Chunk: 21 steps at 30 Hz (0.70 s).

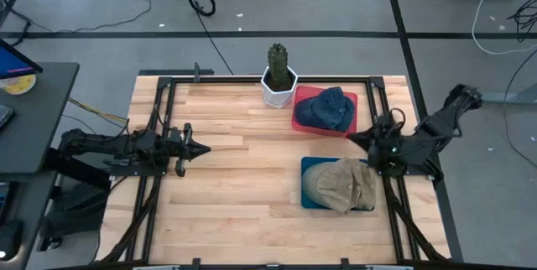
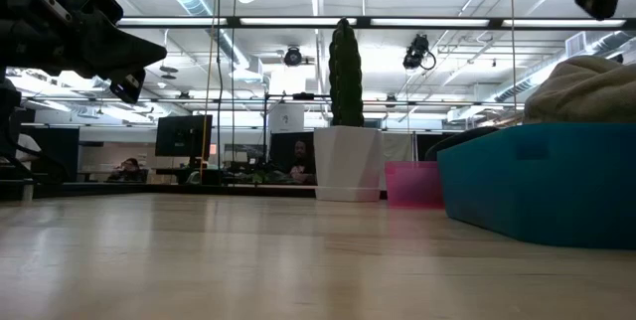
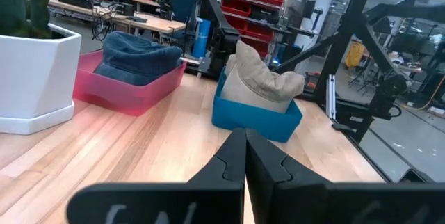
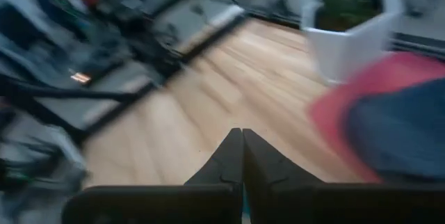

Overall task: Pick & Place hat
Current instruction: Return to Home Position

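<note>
A tan hat (image 1: 342, 184) lies crumpled in a blue bin (image 1: 309, 188) at the table's right near side; the left wrist view shows the tan hat (image 3: 261, 78) rising above the bin's rim. A dark blue hat (image 1: 327, 108) rests in a red bin (image 1: 300, 121) just beyond it. My left gripper (image 1: 204, 148) hovers shut over the table's left middle, pointing right, and touches nothing. My right gripper (image 1: 352, 138) is shut too, raised between the two bins at the right edge. Its fingers (image 4: 243, 144) point toward the table's left.
A cactus in a white pot (image 1: 279, 81) stands at the far edge next to the red bin. Black frame rails (image 1: 159, 119) run along the left and right sides. Bare wood (image 1: 243, 178) lies between my left gripper and the bins.
</note>
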Available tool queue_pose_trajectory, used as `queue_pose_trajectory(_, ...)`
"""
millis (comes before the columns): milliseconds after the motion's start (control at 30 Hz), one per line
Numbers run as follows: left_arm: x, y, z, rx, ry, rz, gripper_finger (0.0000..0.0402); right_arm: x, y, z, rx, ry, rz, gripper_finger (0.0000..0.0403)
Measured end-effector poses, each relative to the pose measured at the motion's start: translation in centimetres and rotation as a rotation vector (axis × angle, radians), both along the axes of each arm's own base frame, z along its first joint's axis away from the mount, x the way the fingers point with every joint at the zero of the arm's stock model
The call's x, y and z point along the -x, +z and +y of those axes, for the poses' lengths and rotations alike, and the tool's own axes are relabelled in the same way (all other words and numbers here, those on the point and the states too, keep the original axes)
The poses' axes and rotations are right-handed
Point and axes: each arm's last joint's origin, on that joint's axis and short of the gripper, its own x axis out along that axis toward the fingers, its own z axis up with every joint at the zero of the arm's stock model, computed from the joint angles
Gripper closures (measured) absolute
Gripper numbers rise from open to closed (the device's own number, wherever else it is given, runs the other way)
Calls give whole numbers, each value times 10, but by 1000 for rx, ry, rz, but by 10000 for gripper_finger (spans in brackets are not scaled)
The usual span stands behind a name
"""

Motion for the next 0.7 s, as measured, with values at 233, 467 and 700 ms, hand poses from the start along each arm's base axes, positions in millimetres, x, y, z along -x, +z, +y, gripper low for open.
queue_pose_trajectory(233,0,1,0,1,0,-9,399,-28,-40,10,33,112,-417,402)
queue_pose_trajectory(467,0,1,0,1,0,-14,399,-31,-64,-21,185,21,-650,402)
queue_pose_trajectory(700,0,2,0,1,0,-15,399,-18,-56,-36,309,83,-726,403)
